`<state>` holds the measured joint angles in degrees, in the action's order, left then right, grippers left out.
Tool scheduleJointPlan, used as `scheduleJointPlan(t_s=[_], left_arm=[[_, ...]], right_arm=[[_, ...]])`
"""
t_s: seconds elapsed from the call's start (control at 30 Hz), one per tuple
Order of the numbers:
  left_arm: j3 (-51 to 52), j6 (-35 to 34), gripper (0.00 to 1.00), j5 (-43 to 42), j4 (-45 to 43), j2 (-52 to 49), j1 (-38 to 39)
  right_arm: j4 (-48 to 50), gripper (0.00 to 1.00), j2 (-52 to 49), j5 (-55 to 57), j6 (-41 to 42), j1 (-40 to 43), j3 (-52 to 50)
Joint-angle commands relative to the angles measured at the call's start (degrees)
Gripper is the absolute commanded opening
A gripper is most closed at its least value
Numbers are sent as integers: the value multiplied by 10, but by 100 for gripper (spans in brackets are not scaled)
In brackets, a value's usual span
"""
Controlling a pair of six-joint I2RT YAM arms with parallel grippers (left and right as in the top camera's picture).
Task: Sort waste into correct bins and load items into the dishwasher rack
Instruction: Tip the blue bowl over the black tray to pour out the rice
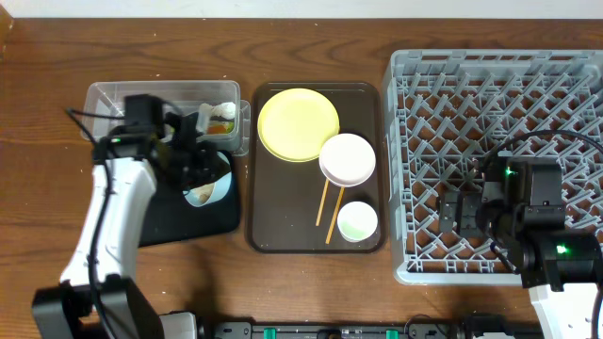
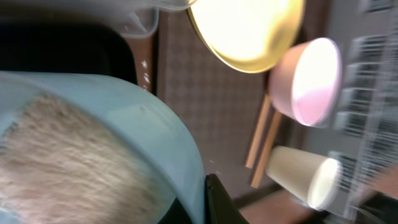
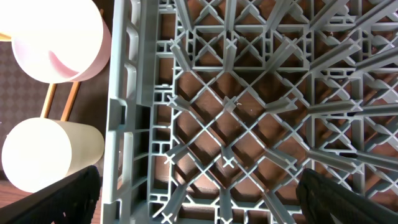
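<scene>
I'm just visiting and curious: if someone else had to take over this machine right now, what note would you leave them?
Left claw: shut on the light blue bowl, over the black tray; whitish scraps are inside the bowl.
Right claw: open, empty, over the grey rack.
On the brown tray: yellow plate, white bowl, small cup, chopsticks.
Done: a few small bits lie in the clear tub; I cannot tell what they are.
Left: empty the scraps, then load all five items. The rack holds nothing yet.
</scene>
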<state>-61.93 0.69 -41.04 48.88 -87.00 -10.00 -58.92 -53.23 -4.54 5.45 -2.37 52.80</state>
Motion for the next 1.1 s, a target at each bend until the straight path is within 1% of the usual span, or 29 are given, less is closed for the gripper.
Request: scheduleJointPlan(t_s=[0.0, 0.1, 0.27, 0.43, 0.77, 0.93, 1.07], left_arm=[[12, 103, 6, -188, 19, -37, -55], [15, 153, 6, -269, 48, -75, -99], [15, 205, 6, -359, 97, -130, -150], [15, 206, 6, -400, 119, -160, -181], [15, 204, 6, -468, 187, -160, -221], [15, 168, 6, -483, 208, -160, -247], [15, 168, 6, -486, 216, -160, -269]], right_arm=[[-2, 99, 0, -5, 3, 9, 11], [-2, 99, 0, -4, 3, 9, 11], [-3, 99, 0, -4, 3, 9, 11], [-3, 99, 0, -5, 3, 9, 11], [-3, 99, 0, -5, 3, 9, 11], [-4, 99, 0, -5, 3, 9, 11], [-7, 99, 0, -5, 3, 9, 11]])
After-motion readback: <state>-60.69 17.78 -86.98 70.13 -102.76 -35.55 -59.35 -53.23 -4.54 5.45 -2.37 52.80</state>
